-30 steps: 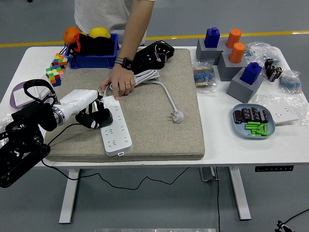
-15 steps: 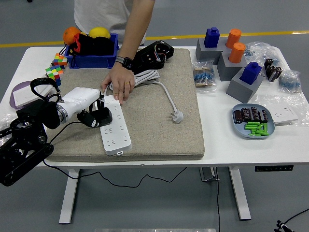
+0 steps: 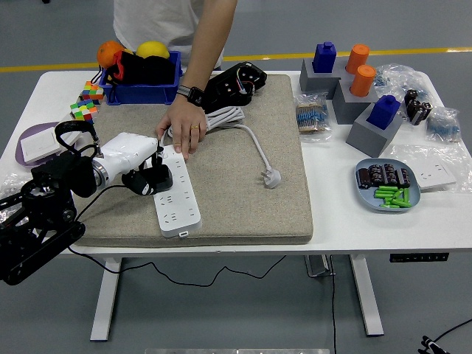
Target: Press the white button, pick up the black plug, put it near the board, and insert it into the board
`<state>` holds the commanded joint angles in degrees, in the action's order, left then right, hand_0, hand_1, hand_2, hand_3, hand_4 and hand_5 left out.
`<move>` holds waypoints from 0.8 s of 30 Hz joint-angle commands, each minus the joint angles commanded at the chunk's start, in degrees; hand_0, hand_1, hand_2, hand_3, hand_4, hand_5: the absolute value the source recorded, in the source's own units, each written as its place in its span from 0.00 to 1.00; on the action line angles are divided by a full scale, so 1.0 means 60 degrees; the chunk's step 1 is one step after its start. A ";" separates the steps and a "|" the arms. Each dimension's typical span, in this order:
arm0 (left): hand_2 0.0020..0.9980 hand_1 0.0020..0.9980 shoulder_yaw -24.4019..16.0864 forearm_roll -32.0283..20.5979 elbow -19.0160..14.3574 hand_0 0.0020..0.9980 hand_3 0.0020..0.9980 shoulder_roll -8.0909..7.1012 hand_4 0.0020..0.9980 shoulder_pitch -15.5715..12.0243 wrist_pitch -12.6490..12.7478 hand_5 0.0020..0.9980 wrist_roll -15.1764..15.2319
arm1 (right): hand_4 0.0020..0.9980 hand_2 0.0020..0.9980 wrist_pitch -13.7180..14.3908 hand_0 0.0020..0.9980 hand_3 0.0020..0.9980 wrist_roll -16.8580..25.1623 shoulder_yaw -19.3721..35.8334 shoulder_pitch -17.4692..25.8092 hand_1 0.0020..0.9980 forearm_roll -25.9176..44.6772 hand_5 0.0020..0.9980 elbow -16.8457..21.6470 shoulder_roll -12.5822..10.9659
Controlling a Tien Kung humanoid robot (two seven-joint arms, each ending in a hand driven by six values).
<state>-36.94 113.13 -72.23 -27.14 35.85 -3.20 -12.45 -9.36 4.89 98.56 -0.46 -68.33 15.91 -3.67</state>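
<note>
A white power strip [image 3: 178,195] lies on the grey mat [image 3: 243,184], running from upper left to lower right. My left hand [image 3: 147,175], white-cased with black fingers, sits at the strip's left side near its top end, fingers curled around a black plug [image 3: 151,181]. The plug's black cord trails off the mat's front edge. A person's hand [image 3: 183,125] presses down on the strip's far end and its coiled white cable [image 3: 221,118]. The cable's white plug [image 3: 271,177] rests free on the mat. My right arm is out of sight.
A blue bin [image 3: 144,81] with fruit and a black device [image 3: 234,82] stand at the mat's back. Colour cubes [image 3: 85,103] lie at back left. Grey blocks with blue and orange pegs [image 3: 354,81] and a plate of batteries [image 3: 387,184] are on the right.
My left arm has barely moved, the hand with the black plug still at the strip's left side. The person's hand stays put.
</note>
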 joint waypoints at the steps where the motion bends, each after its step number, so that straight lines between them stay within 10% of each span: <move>1: 0.35 0.35 0.0051 0.0009 0.0035 0.23 0.39 0.0005 0.71 0.0024 -0.0002 0.00 -0.0018 | 0.72 0.68 0.0001 0.72 0.61 0.0000 -0.0008 0.0000 0.70 0.0003 0.42 -0.0001 -0.0002; 24: 0.35 0.34 0.0956 -0.0043 0.0242 0.22 0.39 0.0023 0.71 0.0656 -0.0006 0.00 -0.0100 | 0.72 0.68 0.0010 0.72 0.61 0.0006 -0.0107 0.0014 0.70 0.0030 0.42 -0.0020 -0.0031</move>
<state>-31.20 112.87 -70.78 -27.00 39.79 -3.24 -13.05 -9.30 4.92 97.92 -0.38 -68.15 15.79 -3.85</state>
